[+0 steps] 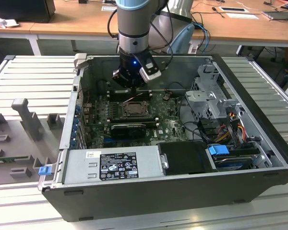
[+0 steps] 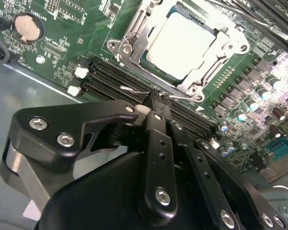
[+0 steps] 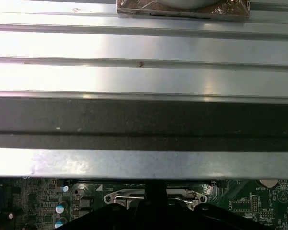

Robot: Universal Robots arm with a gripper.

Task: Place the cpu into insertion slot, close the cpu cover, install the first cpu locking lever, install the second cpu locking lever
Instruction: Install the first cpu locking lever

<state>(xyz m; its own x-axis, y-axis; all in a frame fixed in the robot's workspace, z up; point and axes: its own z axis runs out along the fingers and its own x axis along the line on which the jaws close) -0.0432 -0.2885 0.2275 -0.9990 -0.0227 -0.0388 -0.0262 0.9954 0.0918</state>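
Observation:
The cpu [image 2: 185, 36], with its pale silver top, lies flat in the insertion slot [image 1: 133, 109] on the green board. The cpu cover [image 2: 134, 31], a silvery frame, lies down around it. Thin wire lever ends [image 2: 130, 89] stick out at the socket's edge, just by my fingertips. My gripper [image 2: 158, 101] is shut, its black fingers [image 2: 156, 139] pressed together with nothing visibly between them, tips at the edge of the socket. In the exterior view the gripper [image 1: 133, 88] hangs inside the case just behind the socket. The first wrist view shows the socket frame [image 3: 120, 195] behind a finger [image 3: 156, 191].
Long black memory slots [image 2: 110, 76] run beside the socket. A black graphics card [image 1: 128, 129], the power supply [image 1: 110, 165], a drive cage [image 1: 211, 96] and coloured cables [image 1: 230, 124] fill the open case. A coin battery [image 2: 28, 26] sits on the board. The case wall [image 3: 144, 120] is close.

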